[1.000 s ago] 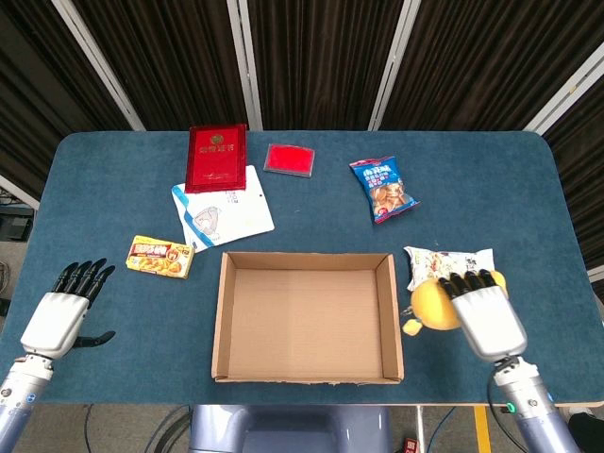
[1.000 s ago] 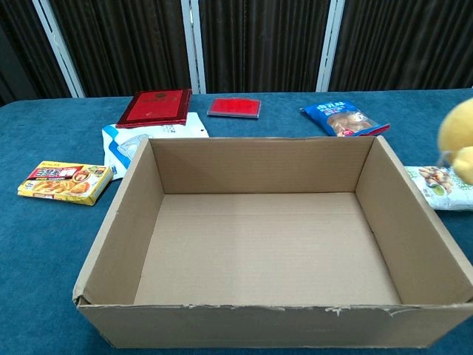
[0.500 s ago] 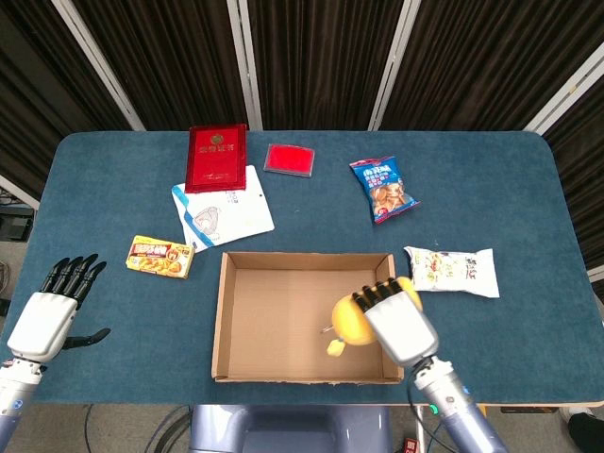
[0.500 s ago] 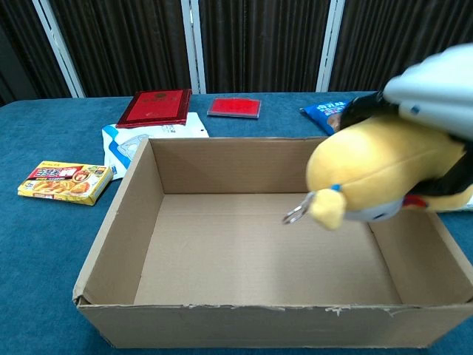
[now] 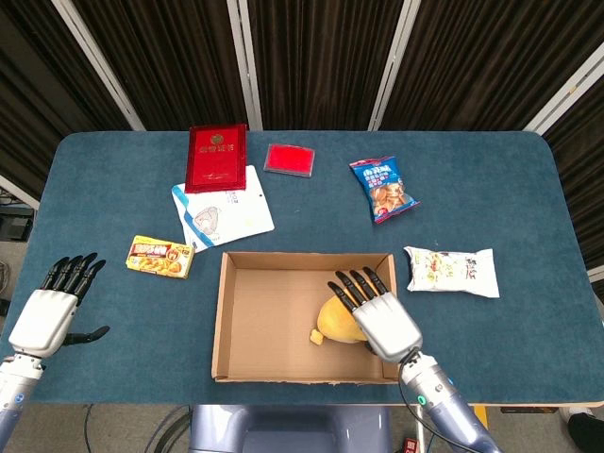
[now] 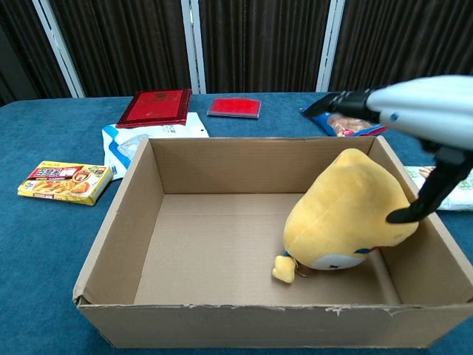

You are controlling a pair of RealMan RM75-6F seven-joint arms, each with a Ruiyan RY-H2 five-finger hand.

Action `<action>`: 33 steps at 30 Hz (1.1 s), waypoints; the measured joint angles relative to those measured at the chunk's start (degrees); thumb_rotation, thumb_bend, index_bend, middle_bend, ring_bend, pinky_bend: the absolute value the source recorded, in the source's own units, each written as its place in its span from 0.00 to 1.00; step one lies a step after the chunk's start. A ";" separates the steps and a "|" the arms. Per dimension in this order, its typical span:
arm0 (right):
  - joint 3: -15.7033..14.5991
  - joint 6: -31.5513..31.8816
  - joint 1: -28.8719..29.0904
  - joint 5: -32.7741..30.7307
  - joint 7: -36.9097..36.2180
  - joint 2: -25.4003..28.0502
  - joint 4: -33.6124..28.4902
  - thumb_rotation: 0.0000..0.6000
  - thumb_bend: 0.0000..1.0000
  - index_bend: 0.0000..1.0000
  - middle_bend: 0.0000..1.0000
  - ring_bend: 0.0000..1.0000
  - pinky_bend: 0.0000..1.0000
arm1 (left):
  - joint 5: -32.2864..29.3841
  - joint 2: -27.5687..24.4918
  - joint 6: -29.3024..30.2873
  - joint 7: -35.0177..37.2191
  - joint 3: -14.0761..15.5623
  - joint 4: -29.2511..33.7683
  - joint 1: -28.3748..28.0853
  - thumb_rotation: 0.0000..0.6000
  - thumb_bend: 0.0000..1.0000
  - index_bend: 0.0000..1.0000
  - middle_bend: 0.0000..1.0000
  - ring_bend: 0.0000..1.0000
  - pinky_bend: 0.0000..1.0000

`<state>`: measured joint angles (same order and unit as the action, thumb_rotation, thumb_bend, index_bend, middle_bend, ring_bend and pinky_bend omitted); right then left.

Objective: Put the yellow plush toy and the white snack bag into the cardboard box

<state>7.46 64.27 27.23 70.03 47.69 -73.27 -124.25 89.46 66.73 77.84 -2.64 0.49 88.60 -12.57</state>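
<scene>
While the yellow plush toy (image 6: 344,214) is resting on the cardboard box (image 5: 236,326) floor, the right hand (image 5: 373,316) is spreading open above it.
The white snack bag (image 5: 453,271) is lying on the counter (image 5: 491,189) beside the box; the left hand (image 5: 52,307) is hovering open, holding nothing.

I am finding no legible text. I am seeing gold markings on the red hardcover booklet (image 5: 216,157), and print on the yellow food box (image 6: 65,182) and blue snack bag (image 5: 383,188), all too small to read.
</scene>
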 measured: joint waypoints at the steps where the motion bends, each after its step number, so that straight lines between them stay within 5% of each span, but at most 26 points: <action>1: 0.07 0.49 -0.32 0.50 -1.39 1.26 -0.40 1.00 0.00 0.00 0.00 0.00 0.00 | -0.30 0.12 -0.22 -0.21 -0.11 -0.04 -0.08 0.94 0.05 0.00 0.00 0.00 0.00; 10: -0.10 4.62 -3.65 1.60 -6.22 14.61 -3.37 1.00 0.00 0.00 0.00 0.00 0.00 | -1.51 0.78 -1.23 -1.95 -0.37 -0.20 -0.35 0.94 0.05 0.00 0.00 0.00 0.00; 15: 0.03 4.41 -4.49 0.05 -10.91 19.51 1.34 1.00 0.00 0.00 0.00 0.00 0.00 | -1.86 1.37 -1.50 -3.58 -0.36 -0.23 -0.39 0.93 0.05 0.00 0.00 0.00 0.00; 24: 0.29 -5.10 -2.57 -0.80 -28.88 18.24 22.80 1.00 0.00 0.00 0.00 0.00 0.00 | -2.52 3.82 -1.61 -8.99 -0.67 -0.09 -0.60 0.94 0.05 0.00 0.00 0.00 0.00; 33: -1.23 -18.22 2.75 3.44 -43.54 9.97 43.60 1.00 0.00 0.00 0.00 0.00 0.00 | -4.01 6.51 -2.49 -13.45 -0.91 -1.21 -0.89 0.93 0.05 0.00 0.00 0.00 0.00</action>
<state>6.24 46.05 29.98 73.47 4.15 -63.30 -80.65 85.45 73.24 75.35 -16.09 -0.42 87.39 -13.46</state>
